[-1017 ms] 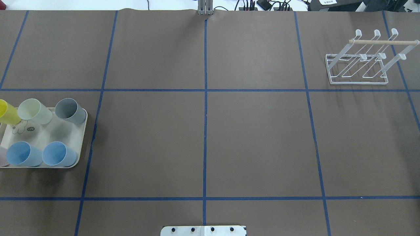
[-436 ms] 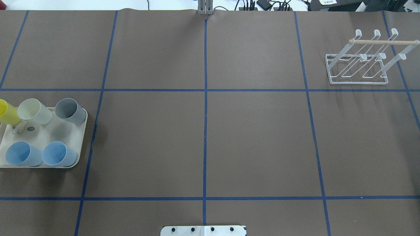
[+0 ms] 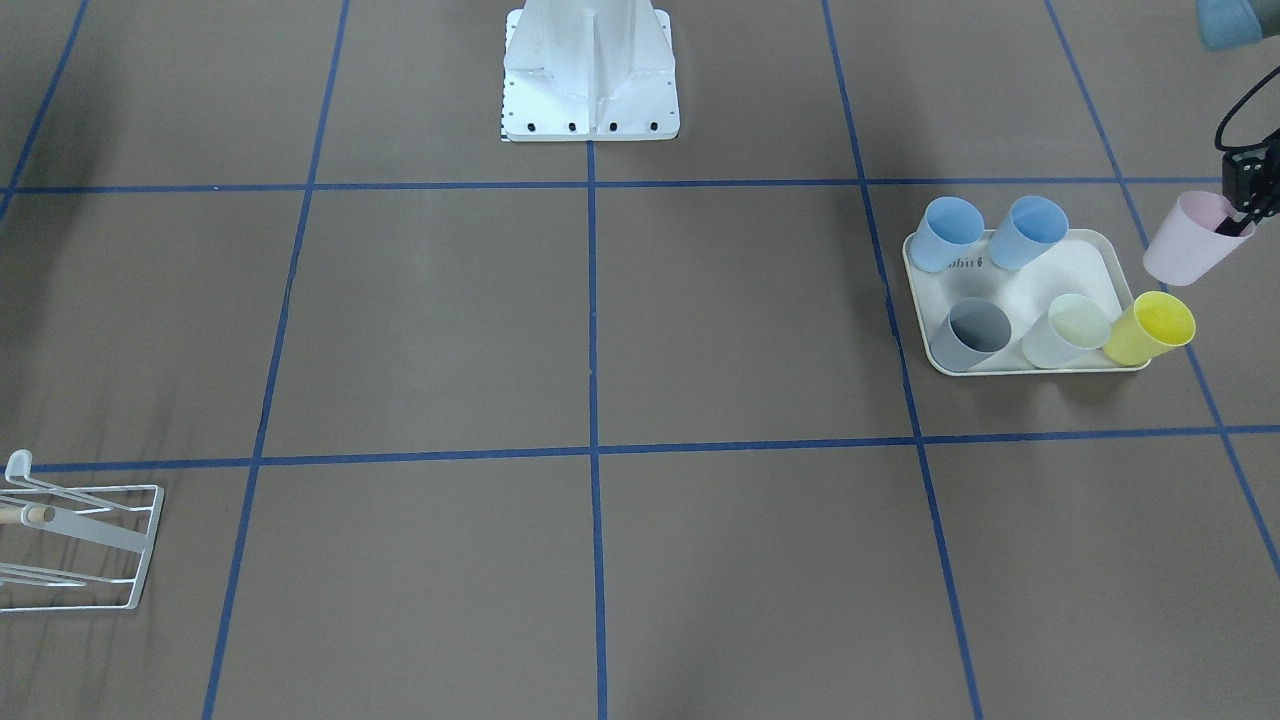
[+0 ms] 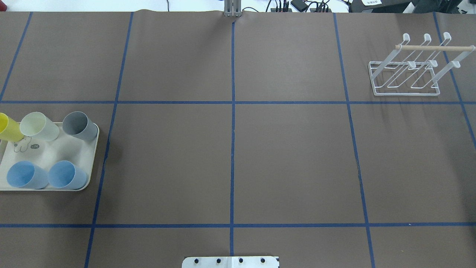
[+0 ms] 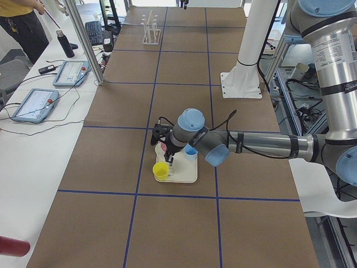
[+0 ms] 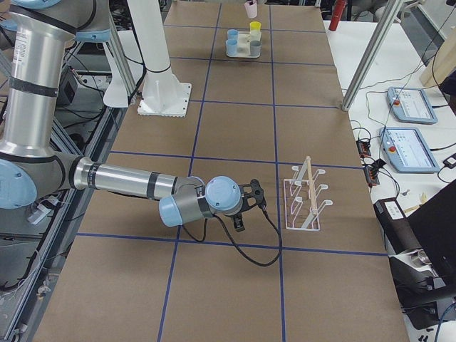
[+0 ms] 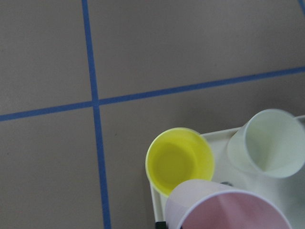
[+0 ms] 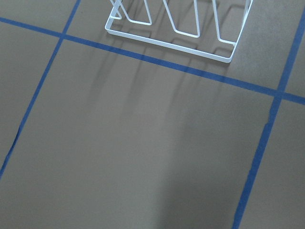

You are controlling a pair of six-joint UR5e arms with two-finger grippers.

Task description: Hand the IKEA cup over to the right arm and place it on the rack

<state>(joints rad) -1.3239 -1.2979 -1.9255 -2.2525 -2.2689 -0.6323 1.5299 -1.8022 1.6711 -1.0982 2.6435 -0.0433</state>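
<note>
A second ago a sliver of the pink cup (image 3: 1190,243) showed at the left edge of the overhead view on the tray (image 4: 55,149); now it is gone from that view, and the shade that lay on the tray's bare middle has faded. My left gripper (image 3: 1233,226) grips that cup by its rim, one finger inside, and holds it tilted in the air off the tray's left end, close above the yellow cup (image 4: 7,128). On the tray the yellow, pale green (image 4: 37,125) and grey cup (image 4: 78,125) keep the far row and the two blue cups (image 4: 24,175) the near row, none shifted. The table (image 4: 290,160) is covered in brown paper marked into squares with blue tape, with my white base plate (image 4: 230,261) at its near edge. At the far right stands the rack (image 4: 409,70), unmoved and bare. My right gripper (image 6: 239,222) hangs near it on my side; it is open. Past the table's far edge a white bench carries tablets (image 6: 410,105) and cables.
</note>
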